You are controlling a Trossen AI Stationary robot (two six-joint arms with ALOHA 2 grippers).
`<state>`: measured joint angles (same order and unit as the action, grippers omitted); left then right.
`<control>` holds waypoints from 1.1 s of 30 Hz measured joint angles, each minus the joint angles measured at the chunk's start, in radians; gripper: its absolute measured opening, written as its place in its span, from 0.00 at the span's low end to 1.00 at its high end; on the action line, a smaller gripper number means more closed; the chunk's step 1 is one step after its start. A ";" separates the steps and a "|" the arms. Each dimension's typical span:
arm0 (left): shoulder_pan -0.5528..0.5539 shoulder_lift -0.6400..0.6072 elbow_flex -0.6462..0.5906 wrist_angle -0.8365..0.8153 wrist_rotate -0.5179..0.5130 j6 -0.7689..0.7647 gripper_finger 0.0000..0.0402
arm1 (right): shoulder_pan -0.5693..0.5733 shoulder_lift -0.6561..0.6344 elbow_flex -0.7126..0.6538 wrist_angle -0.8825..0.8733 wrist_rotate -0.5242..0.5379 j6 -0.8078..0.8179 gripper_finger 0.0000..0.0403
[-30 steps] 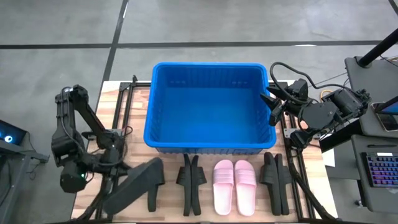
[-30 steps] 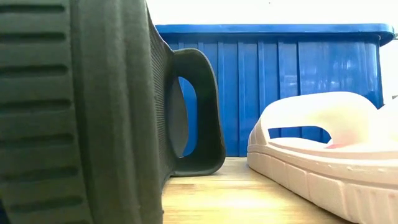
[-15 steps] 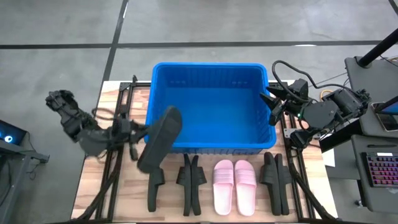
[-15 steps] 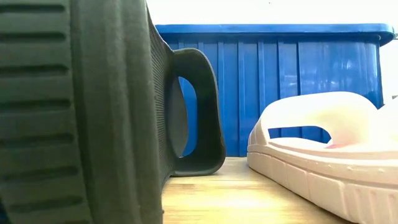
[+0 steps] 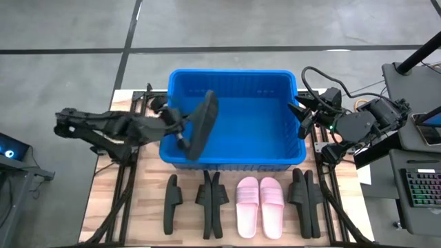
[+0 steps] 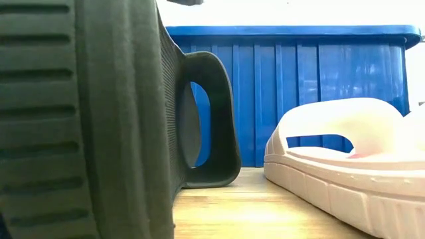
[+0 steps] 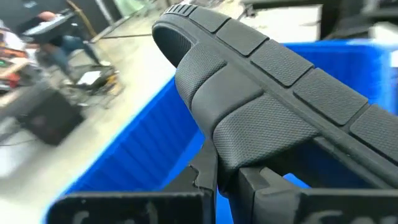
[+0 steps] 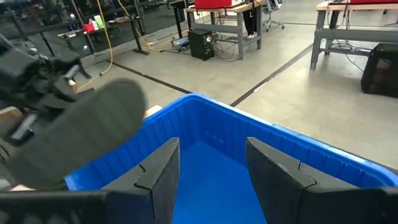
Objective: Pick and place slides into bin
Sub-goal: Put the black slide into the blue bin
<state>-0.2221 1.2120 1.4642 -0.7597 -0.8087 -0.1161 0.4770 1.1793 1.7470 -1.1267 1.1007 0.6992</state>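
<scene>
We see the left gripper (image 5: 180,131) with its fingers clenched on one black slide (image 5: 201,124), holding it up over the left side of the blue bin (image 5: 234,162). The right gripper (image 5: 301,117) waits at the bin's right rim with its fingers apart, holding nothing. On the desk (image 5: 148,207) in front of the bin lie the other black slides (image 5: 211,200) and the pink pair (image 5: 260,204), side by side.
</scene>
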 joint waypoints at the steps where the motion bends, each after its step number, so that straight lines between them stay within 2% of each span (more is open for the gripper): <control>1: 0.021 0.025 0.019 -0.001 0.004 0.026 0.00 | 0.000 -0.001 0.000 0.005 0.000 -0.001 0.43; 7: 0.106 0.154 0.136 -0.006 0.030 0.162 0.00 | -0.001 -0.009 0.000 0.012 -0.013 0.019 0.43; 13: 0.155 0.244 0.221 -0.009 0.029 0.212 0.00 | -0.047 -0.014 0.000 0.011 -0.147 0.052 0.43; 18: 0.169 0.284 0.263 0.012 -0.056 0.237 0.00 | -0.093 0.002 0.000 0.011 -0.164 0.069 0.47; 23: 0.168 0.306 0.263 0.135 -0.098 0.436 0.00 | -0.185 0.001 0.000 0.010 -0.168 0.185 0.53; 28: 0.167 0.307 0.254 0.250 -0.115 0.618 0.00 | -0.301 0.006 0.000 0.014 -0.205 0.275 0.55; 30: 0.167 0.307 0.245 0.291 -0.115 0.714 0.00 | -0.353 0.009 0.000 0.040 -0.267 0.277 0.55; 33: 0.168 0.308 0.244 0.318 -0.107 0.876 0.00 | -0.447 0.014 0.000 0.129 -0.439 0.241 0.54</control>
<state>-0.0544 1.5196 1.7081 -0.4416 -0.9153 0.7601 0.0304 1.1929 1.7470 -0.9974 0.6619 0.9400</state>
